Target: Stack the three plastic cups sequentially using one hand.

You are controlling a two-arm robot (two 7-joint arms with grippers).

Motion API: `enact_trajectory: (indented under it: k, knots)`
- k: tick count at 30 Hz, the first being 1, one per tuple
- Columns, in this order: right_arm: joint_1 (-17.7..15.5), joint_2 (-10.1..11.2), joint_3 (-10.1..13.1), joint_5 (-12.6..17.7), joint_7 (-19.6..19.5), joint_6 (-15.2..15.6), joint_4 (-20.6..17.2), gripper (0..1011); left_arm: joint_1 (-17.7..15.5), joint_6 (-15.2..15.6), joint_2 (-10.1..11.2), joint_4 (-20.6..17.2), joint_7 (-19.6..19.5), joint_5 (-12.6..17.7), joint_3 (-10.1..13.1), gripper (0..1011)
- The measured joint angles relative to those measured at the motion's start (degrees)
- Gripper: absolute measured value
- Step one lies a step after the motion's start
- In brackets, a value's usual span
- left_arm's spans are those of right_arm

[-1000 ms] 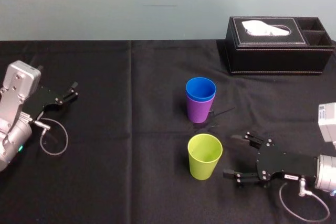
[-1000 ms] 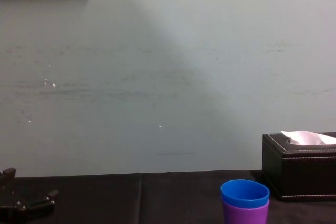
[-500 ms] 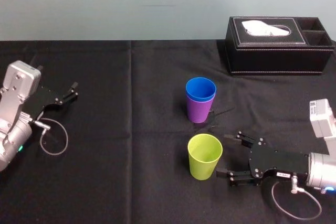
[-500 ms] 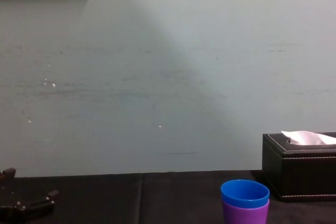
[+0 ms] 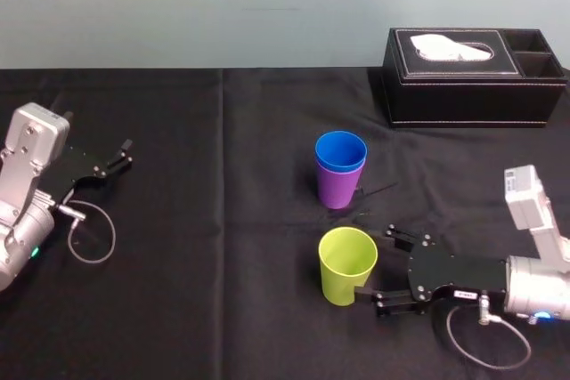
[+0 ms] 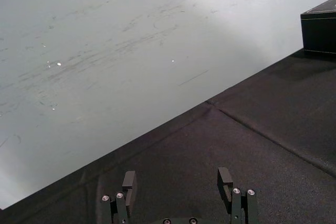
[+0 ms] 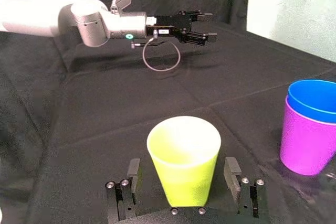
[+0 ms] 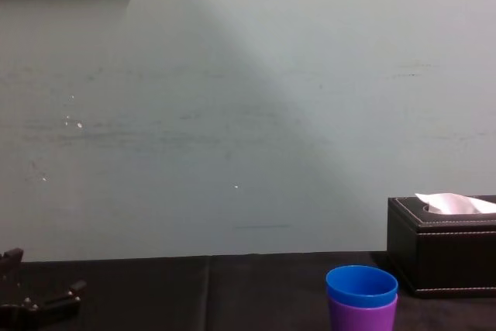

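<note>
A yellow-green cup (image 5: pixel 347 264) stands upright at the table's front centre. My right gripper (image 5: pixel 378 263) lies low at its right side, open. In the right wrist view the yellow-green cup (image 7: pixel 184 161) appears between the two fingers (image 7: pixel 231 170), with a small gap on each side. Behind it, a blue cup (image 5: pixel 340 149) is nested inside a purple cup (image 5: pixel 338 188); the blue cup (image 8: pixel 361 284) and the purple cup (image 8: pixel 361 316) also show low in the chest view. My left gripper (image 5: pixel 124 154) rests parked at the far left, open and empty (image 6: pixel 177 179).
A black leather tissue box (image 5: pixel 472 77) stands at the back right, well behind the cups. A black cloth (image 5: pixel 223 220) covers the table. A loose grey cable (image 5: pixel 89 233) loops beside the left arm.
My right gripper has slid left along the table toward the yellow-green cup, and its open fingertips now just reach the cup's right side. The cups and left arm are unmoved.
</note>
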Motion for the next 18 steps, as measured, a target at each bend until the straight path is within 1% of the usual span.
enact_trajectory:
  k: [3, 11, 13, 18]
  knots:
    - [1.2, -0.7, -1.0, -0.2, 0.4, 0.2, 0.8, 1002, 0.0, 0.0, 0.0, 0.0, 0.0, 0.0, 0.0, 1011]
    - [4.4, -2.9, -3.8, -2.5, 0.2, 0.9, 3.2, 1002, 0.0, 0.0, 0.0, 0.0, 0.0, 0.0, 0.0, 1011]
    - [4.9, -3.3, -4.2, -2.8, 0.2, 0.9, 3.6, 1000, 0.0, 0.0, 0.0, 0.0, 0.0, 0.0, 0.0, 1011]
    - [4.8, -3.2, -4.1, -2.8, 0.2, 0.9, 3.5, 1002, 0.0, 0.0, 0.0, 0.0, 0.0, 0.0, 0.0, 1011]
